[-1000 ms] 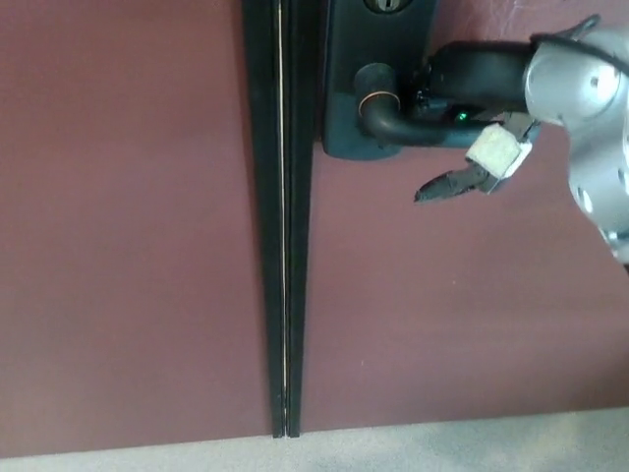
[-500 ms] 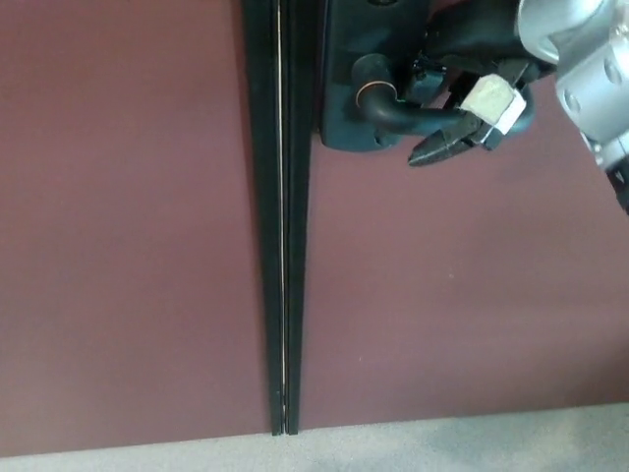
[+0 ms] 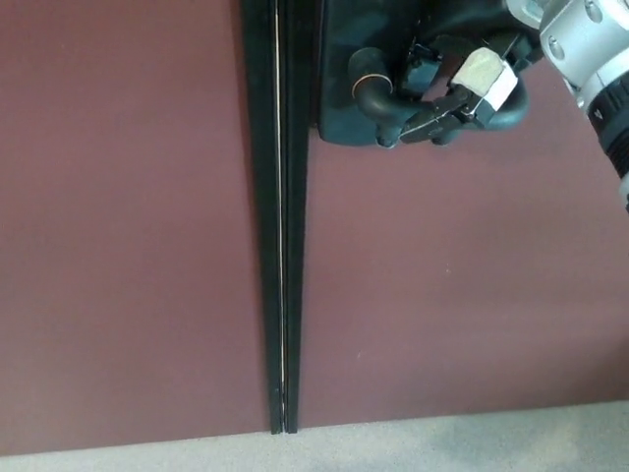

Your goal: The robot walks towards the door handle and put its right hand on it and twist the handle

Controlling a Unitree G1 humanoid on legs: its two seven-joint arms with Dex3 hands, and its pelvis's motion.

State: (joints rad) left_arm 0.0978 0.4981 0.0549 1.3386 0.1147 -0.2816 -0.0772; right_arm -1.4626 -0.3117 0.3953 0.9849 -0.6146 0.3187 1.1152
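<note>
Maroon doors (image 3: 128,216); black centre seam (image 3: 280,216); grey floor (image 3: 442,444) below

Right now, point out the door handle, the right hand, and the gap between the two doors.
door handle (image 3: 375,96), head view, on the bend of the lever.
right hand (image 3: 462,88), head view, middle of the hand.
gap between the doors (image 3: 280,246), head view, on the pale seam line.
</note>
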